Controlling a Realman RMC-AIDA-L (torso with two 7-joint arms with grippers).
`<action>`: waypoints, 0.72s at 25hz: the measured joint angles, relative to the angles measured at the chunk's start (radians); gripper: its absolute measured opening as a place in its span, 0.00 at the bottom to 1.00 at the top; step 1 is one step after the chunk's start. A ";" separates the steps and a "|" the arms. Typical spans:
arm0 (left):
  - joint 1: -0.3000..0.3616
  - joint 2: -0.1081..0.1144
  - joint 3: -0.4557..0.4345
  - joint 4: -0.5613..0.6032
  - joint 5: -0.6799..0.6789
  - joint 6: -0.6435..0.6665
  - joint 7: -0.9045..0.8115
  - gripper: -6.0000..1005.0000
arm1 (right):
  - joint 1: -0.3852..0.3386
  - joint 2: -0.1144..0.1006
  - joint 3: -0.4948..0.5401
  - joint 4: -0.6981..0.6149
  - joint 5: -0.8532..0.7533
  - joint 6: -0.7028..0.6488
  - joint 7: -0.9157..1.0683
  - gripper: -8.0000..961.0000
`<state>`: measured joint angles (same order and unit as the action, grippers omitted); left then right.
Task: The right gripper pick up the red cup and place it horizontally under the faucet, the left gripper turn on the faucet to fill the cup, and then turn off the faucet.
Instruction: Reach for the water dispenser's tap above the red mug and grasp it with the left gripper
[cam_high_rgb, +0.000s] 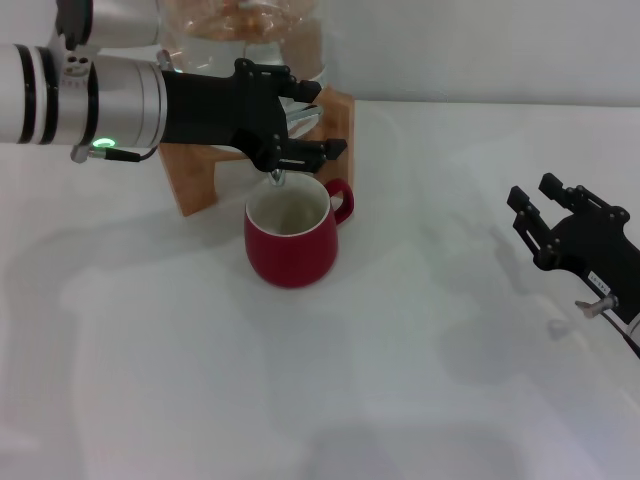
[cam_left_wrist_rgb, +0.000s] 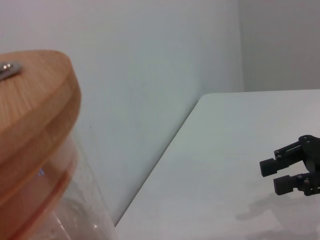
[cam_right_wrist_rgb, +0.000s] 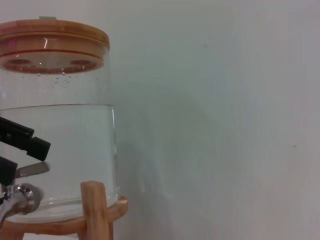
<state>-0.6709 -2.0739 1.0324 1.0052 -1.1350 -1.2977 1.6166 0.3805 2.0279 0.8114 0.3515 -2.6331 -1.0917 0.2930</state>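
The red cup (cam_high_rgb: 290, 245) stands upright on the white table, its cream inside showing and its handle pointing to the right. It sits directly below the faucet (cam_high_rgb: 278, 177), a chrome tap on the glass water jar (cam_right_wrist_rgb: 60, 145). My left gripper (cam_high_rgb: 322, 120) reaches in from the left and is open, with one finger on each side of the faucet's flat lever (cam_right_wrist_rgb: 32, 169). I cannot tell whether water is running. My right gripper (cam_high_rgb: 538, 197) hangs open and empty at the far right, well away from the cup, and shows as the right gripper (cam_left_wrist_rgb: 280, 175) in the left wrist view.
The jar rests on a wooden stand (cam_high_rgb: 195, 170) at the back left and carries a wooden lid (cam_right_wrist_rgb: 50, 37). A plain wall rises behind it. White table top (cam_high_rgb: 330, 390) stretches between the cup and the right gripper.
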 joint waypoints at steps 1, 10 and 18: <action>0.000 0.000 0.000 0.000 0.000 0.000 0.000 0.75 | 0.000 0.000 -0.002 0.000 0.001 0.000 0.000 0.44; -0.001 0.000 0.000 -0.003 0.000 0.009 0.004 0.75 | 0.002 0.000 -0.005 0.001 0.005 0.000 0.000 0.44; -0.012 -0.002 0.000 -0.028 0.000 0.022 0.021 0.75 | -0.001 0.000 -0.005 0.001 0.005 0.000 0.000 0.44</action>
<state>-0.6825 -2.0755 1.0323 0.9773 -1.1352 -1.2756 1.6376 0.3791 2.0279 0.8068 0.3529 -2.6277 -1.0917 0.2930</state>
